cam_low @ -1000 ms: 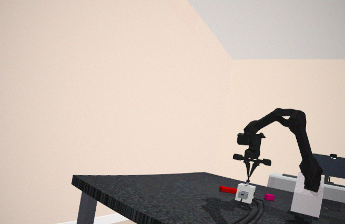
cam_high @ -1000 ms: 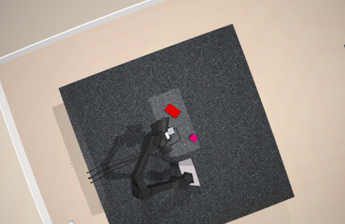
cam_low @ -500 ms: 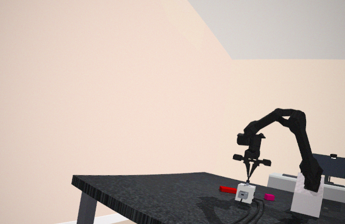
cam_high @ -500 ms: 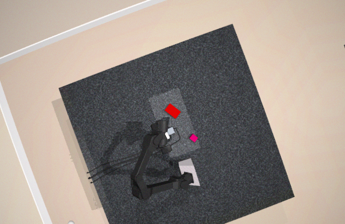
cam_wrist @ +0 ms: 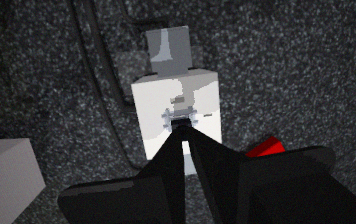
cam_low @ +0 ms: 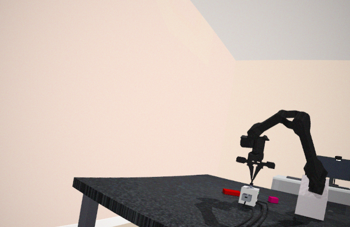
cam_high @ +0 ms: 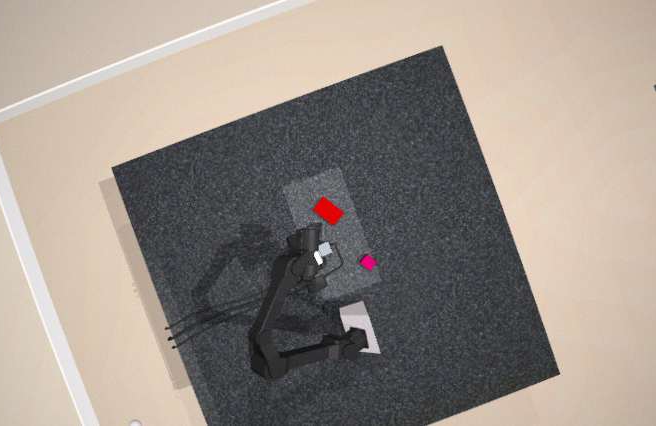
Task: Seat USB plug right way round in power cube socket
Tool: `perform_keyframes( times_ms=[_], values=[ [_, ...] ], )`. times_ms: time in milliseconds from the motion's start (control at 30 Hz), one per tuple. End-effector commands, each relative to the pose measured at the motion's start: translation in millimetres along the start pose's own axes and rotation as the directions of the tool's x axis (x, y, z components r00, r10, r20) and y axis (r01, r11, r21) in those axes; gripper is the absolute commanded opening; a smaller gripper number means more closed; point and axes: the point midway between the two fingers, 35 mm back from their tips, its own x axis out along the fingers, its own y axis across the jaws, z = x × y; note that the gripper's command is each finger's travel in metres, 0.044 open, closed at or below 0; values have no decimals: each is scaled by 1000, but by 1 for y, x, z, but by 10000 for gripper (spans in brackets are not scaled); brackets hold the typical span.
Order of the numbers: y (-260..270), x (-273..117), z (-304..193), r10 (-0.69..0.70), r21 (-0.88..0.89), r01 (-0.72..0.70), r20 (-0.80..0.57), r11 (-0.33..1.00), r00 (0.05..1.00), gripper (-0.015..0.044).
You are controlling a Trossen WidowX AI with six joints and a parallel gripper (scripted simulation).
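The white power cube (cam_low: 253,200) (cam_wrist: 150,112) stands on the dark table; in the overhead view only a small part of the cube (cam_high: 317,257) shows beside the arm. My gripper (cam_low: 252,181) (cam_wrist: 183,133) points down over the cube's top and is shut on the small dark USB plug (cam_low: 251,184) (cam_wrist: 181,122). The plug is upright at the middle of the cube's top, with silvery metal around it in the wrist view. The fingertips are just above the top face. The socket opening is hidden under the plug; its depth and which way round it is cannot be told.
A grey adapter (cam_low: 246,197) (cam_wrist: 172,52) sticks out of one cube side, another (cam_high: 324,248) (cam_wrist: 190,165) out of the opposite side. Black cables (cam_low: 265,211) (cam_wrist: 107,70) run beside the cube. A red block (cam_high: 328,211) (cam_low: 231,192) (cam_wrist: 269,147), a pink block (cam_high: 368,262) (cam_low: 273,200) and a pale block (cam_high: 352,310) (cam_low: 310,204) (cam_wrist: 17,180) stand nearby.
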Motion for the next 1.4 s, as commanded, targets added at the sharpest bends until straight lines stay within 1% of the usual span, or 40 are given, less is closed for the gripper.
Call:
perform_keyframes(
  times_ms=[0, 1367],
  values=[
    [0, 1, 0, -2, 3, 2, 3, 1000, 1000, 0],
    [0, 6, 0, -2, 3, 2, 3, 1000, 1000, 0]
  ],
)
